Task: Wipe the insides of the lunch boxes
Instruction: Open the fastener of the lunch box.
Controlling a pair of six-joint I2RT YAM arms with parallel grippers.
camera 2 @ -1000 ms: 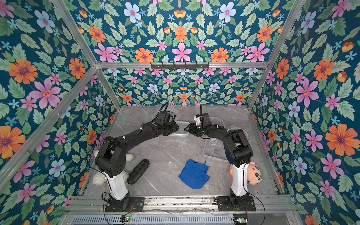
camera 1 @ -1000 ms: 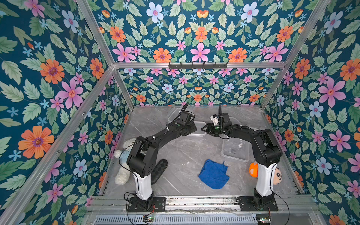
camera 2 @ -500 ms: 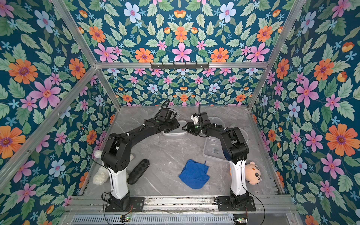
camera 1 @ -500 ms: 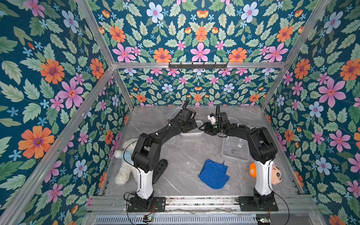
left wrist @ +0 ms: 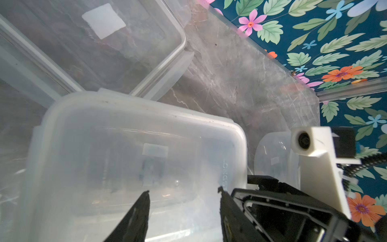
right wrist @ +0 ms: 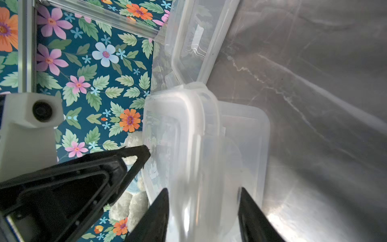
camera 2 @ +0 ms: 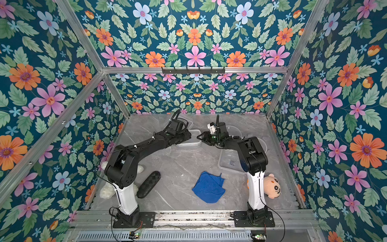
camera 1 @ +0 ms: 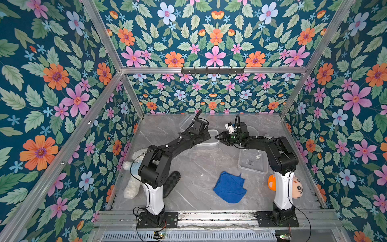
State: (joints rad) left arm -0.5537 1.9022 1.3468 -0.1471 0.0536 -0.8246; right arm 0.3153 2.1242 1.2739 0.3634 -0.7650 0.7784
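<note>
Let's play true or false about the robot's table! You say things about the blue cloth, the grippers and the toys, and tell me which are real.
1. The blue cloth lies on the table. True.
2. The right gripper holds the cloth. False: it is at a lunch box near the back, away from the cloth.
3. The left gripper is at that same lunch box. True.
4. The white fluffy toy lies by the right arm. False: it lies by the base of the left arm.

blue cloth [camera 1: 230,187], clear lunch box [camera 1: 252,162], grey marbled table [camera 1: 199,163]
</note>
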